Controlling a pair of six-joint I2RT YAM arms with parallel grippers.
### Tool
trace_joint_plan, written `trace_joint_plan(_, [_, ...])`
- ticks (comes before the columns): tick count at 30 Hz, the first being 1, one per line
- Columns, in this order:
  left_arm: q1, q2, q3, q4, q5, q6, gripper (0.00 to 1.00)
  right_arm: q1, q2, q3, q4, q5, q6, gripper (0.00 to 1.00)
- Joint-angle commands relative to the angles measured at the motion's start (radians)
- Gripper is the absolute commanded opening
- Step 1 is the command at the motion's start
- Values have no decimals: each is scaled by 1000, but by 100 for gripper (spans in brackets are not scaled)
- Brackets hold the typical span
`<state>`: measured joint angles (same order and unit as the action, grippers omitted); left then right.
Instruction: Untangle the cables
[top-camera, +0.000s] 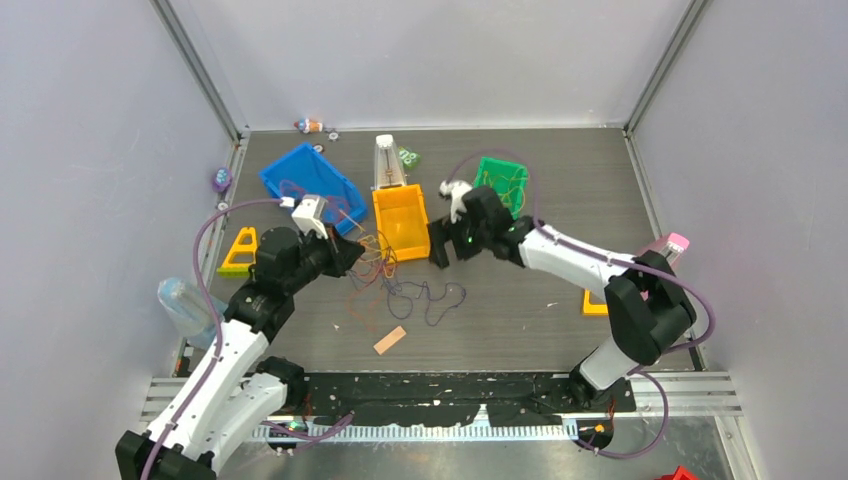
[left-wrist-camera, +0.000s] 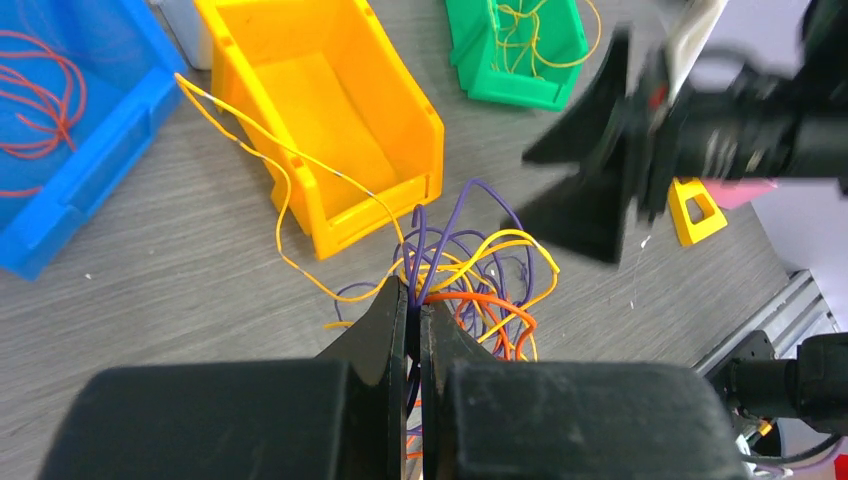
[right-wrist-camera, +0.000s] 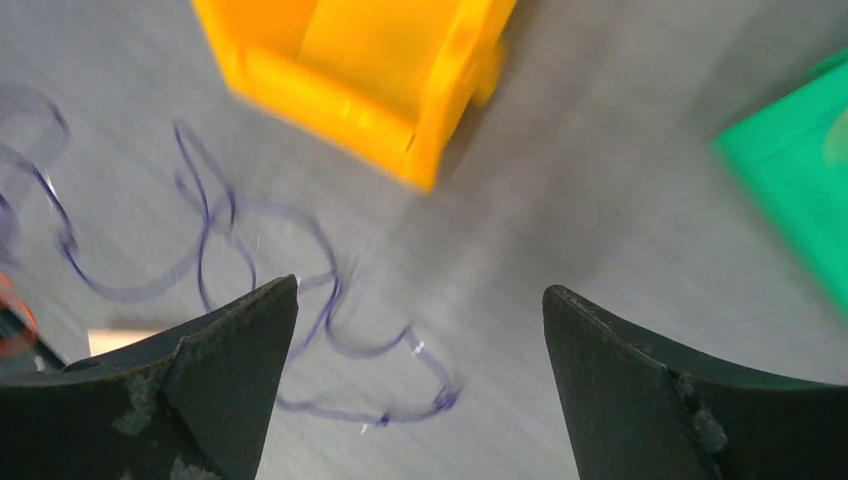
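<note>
Nearest, on the table (top-camera: 520, 320): a loose purple cable (right-wrist-camera: 210, 250) sprawled under the right gripper (right-wrist-camera: 420, 290), spread wide, holding nothing. Beside it, pinched tight in the left gripper (left-wrist-camera: 415, 300): the tangle (left-wrist-camera: 480, 270) of purple, yellow and orange, a yellow strand (left-wrist-camera: 280, 215) running against the yellow bin (left-wrist-camera: 370, 215). Probably cinches the knots if yanked; may drag the bin or catch the purple cable. Farther off, sorted loops in the blue bin (left-wrist-camera: 70, 215) and green bin (left-wrist-camera: 510, 92).
</note>
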<state>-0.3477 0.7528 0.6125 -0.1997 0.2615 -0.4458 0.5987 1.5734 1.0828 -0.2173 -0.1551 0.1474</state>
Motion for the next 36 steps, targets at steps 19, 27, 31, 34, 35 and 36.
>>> trace_joint_plan(19, [3, -158, 24, -181, -233, 43, 0, 179, -130, -400, 169, 165, 315, 95])
trace_joint_plan(27, [3, -166, 29, -211, -206, 51, 0, 275, -28, -307, 192, 141, 336, 95])
trace_joint_plan(31, [3, -165, 31, -213, -195, 51, 0, 338, 38, -227, 137, 255, 349, 95])
trace_joint_plan(34, [4, -165, 34, -213, -182, 55, 0, 389, 98, -144, 84, 341, 353, 95])
trace_joint_plan(35, [4, -165, 34, -213, -178, 56, 0, 397, 111, -127, 56, 382, 353, 95])
trace_joint_plan(36, [4, -165, 35, -213, -179, 56, 0, 411, 137, -89, 38, 401, 356, 95])
